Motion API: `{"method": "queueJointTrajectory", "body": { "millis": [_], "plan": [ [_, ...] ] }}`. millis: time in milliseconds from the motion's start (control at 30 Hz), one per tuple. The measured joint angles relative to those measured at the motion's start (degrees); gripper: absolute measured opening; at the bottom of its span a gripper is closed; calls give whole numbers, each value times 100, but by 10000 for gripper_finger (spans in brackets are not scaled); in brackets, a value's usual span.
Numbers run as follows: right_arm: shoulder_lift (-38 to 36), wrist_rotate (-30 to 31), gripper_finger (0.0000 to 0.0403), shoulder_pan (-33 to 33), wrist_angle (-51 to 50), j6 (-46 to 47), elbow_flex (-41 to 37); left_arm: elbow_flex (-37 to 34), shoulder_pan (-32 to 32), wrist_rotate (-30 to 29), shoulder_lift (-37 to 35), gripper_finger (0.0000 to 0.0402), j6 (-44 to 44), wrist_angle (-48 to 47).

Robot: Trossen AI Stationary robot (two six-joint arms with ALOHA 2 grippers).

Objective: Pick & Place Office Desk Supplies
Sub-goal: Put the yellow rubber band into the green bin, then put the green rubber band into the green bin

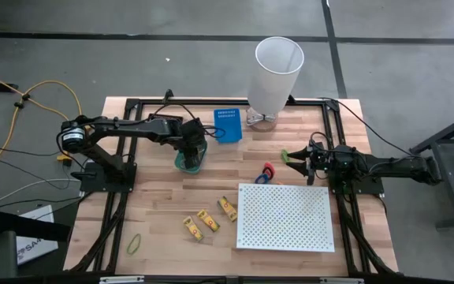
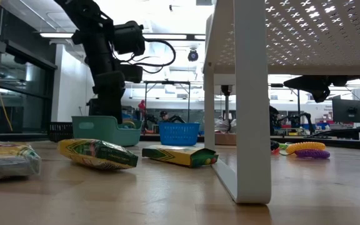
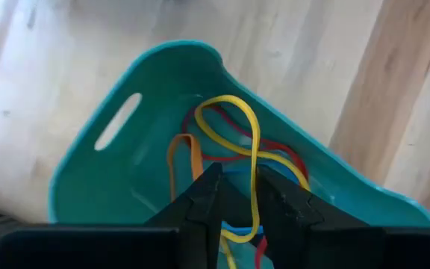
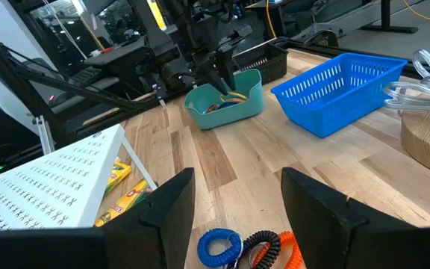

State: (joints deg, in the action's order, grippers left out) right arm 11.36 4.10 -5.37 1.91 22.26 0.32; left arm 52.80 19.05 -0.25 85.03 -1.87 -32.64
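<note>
The high view looks straight down on the whole wooden table [image 1: 156, 237]. The low view looks level across it from its near edge. The left wrist view sits close above the teal plastic bin [image 3: 125, 97], which the right wrist view shares from farther off.

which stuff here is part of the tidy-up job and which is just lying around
Job:
- rubber bands in the teal bin
- three crayon packs
- coiled rings
- yellow-green loop

Lying about:
- tall white lamp
- perforated board
- blue basket
</note>
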Motion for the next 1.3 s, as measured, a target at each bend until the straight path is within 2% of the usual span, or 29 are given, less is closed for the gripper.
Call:
{"method": "queueJointTrajectory", "body": {
  "millis": [333,867,1300],
  "plan": [
    [1,-1,188,1,1,0,-1,-2,241,661,-37,75,-146,-184],
    [2,-2,188,0,0,0,0,-2,249,676,-906,75,-216,-275],
    [0,0,188,2,0,0,0,-2,71,617,-977,75,-282,-374]
  ]
}}
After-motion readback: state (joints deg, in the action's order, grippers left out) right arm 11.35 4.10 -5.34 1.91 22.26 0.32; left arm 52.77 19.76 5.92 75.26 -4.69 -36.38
